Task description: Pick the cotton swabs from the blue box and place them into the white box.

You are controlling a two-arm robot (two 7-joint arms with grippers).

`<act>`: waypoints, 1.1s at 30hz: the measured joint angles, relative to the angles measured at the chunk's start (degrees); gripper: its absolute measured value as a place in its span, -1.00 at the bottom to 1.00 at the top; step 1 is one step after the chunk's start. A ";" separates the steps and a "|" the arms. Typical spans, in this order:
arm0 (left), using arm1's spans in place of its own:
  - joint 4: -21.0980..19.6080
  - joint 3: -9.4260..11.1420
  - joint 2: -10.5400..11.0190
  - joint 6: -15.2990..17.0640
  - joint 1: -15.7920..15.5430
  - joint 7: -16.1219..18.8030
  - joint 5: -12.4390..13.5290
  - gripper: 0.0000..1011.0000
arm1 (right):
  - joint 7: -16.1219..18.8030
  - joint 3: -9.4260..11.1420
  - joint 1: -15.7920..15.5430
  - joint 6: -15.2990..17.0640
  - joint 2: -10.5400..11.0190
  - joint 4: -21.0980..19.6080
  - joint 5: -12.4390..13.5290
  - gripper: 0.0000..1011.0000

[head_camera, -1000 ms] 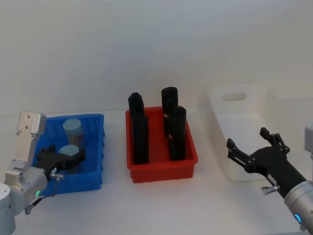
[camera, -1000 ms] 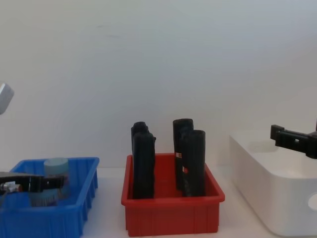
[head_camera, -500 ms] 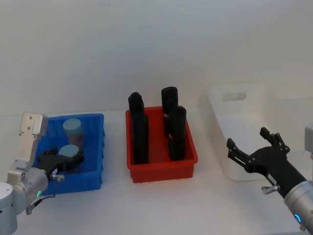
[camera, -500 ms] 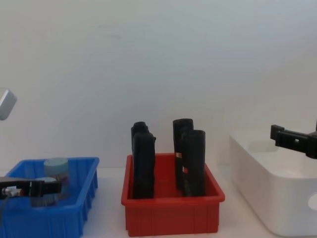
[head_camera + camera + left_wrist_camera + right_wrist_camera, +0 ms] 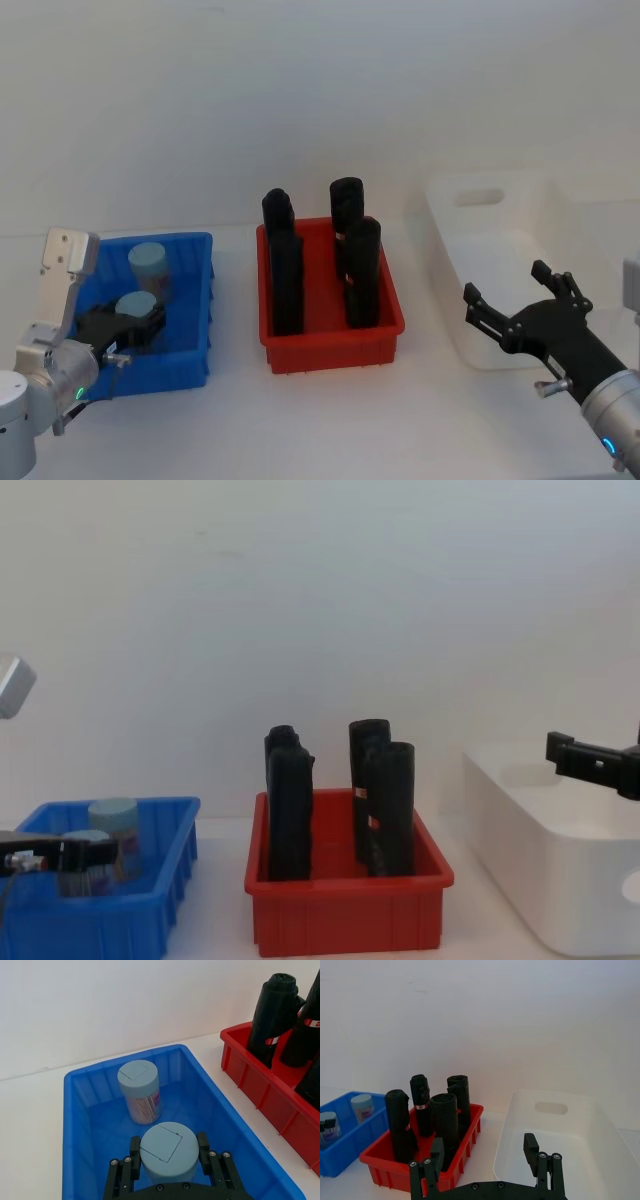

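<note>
Two cotton swabs jars with pale blue lids stand in the blue box [image 5: 196, 300]. The far jar [image 5: 139, 1090] stands free near the back wall. My left gripper [image 5: 169, 1140] reaches into the blue box [image 5: 75, 1110] and is shut on the near jar [image 5: 169, 1156], one finger against each side of its lid. From the head view that jar [image 5: 134, 304] sits at the box's front left. The white box [image 5: 500, 200] lies at the far right. My right gripper [image 5: 505, 282] hovers open in front of the white box, holding nothing.
A red bin [image 5: 330, 352] with several tall black upright objects [image 5: 285, 270] stands between the blue box and the white box. Bare white tabletop lies in front of all three containers. A plain wall closes the back.
My left gripper has shifted slightly leftward inside the blue box with the near jar between its fingers. The right arm has not moved.
</note>
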 joint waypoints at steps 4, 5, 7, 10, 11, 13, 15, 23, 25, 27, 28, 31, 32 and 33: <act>-1.53 -0.27 0.37 0.04 0.44 0.25 0.27 0.32 | 0.00 0.00 0.00 0.00 0.00 0.00 0.00 0.98; -2.40 -0.42 0.58 0.14 0.67 0.29 0.37 0.32 | 0.00 0.00 0.00 0.00 0.00 0.00 0.00 0.98; -3.22 -0.57 0.79 0.33 0.87 0.29 0.50 0.32 | 0.00 0.00 0.00 0.00 0.00 0.00 0.00 0.98; -5.26 -0.90 1.30 0.96 1.27 0.02 0.72 0.32 | 0.00 0.00 0.00 0.00 0.00 0.00 0.00 0.98; -5.72 -0.98 1.42 1.14 1.34 -0.14 0.77 0.32 | 0.00 0.00 0.00 0.00 0.00 0.00 0.00 0.98; -7.31 -1.22 1.85 1.88 1.56 -0.87 1.00 0.32 | 0.00 0.00 0.00 0.00 0.00 0.00 0.00 0.98; -8.72 -1.43 2.23 2.58 1.71 -1.71 1.20 0.32 | 0.00 0.00 0.00 0.00 0.00 0.00 0.00 0.98; -13.51 -2.00 3.49 5.38 1.87 -5.95 1.80 0.32 | 0.00 0.00 0.00 0.00 0.00 0.00 0.00 0.98; -14.34 -2.08 3.71 6.05 1.85 -7.04 1.87 0.32 | 0.00 0.00 0.00 0.00 0.00 0.00 0.00 0.98; -15.64 -2.20 4.06 6.86 1.75 -8.56 1.92 0.32 | 0.00 0.00 0.00 0.00 0.00 0.00 0.00 0.98; -16.42 -2.25 4.24 7.37 1.62 -9.57 1.95 0.33 | 0.00 0.00 0.00 0.00 0.00 0.00 0.00 0.98; -17.84 -2.32 4.56 8.47 1.32 -11.85 1.99 0.32 | 0.00 0.00 0.00 0.00 0.00 0.00 0.00 0.98; -18.06 -2.33 4.60 8.70 1.26 -12.38 2.00 0.32 | 0.00 0.00 0.00 0.00 0.00 0.00 0.00 0.98; -18.49 -2.34 4.69 8.90 1.14 -12.89 2.01 0.32 | 0.00 0.00 0.00 0.00 0.00 0.00 0.00 0.98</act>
